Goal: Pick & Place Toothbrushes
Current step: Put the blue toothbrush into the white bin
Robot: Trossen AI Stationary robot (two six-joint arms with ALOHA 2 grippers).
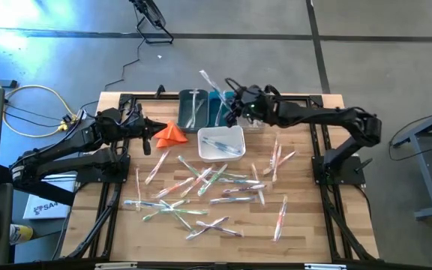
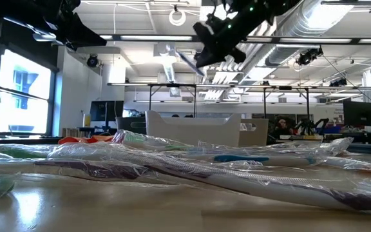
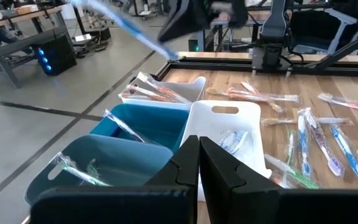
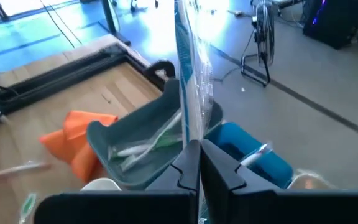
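The right arm reaches across the far edge of the table [image 1: 306, 232], its right hand [image 1: 231, 96] raised over the row of bins and clamped on a wrapped blue toothbrush [image 4: 188, 74] that sticks up past the fingers. Below it sit the grey-green bin [image 4: 142, 134] and the blue bin [image 4: 253, 155]. The left hand [image 1: 158, 127] waits closed and empty beside the orange cloth [image 1: 171, 133]. Loose toothbrushes [image 1: 201, 191] lie scattered well nearer on the table; the held brush's head is blurred.

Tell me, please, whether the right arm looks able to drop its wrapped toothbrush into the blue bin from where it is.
Probably yes. The right gripper, shut on a blue toothbrush, hangs above the row of bins, with the blue bin just below and nothing between. The left gripper waits, shut, by the orange cloth.
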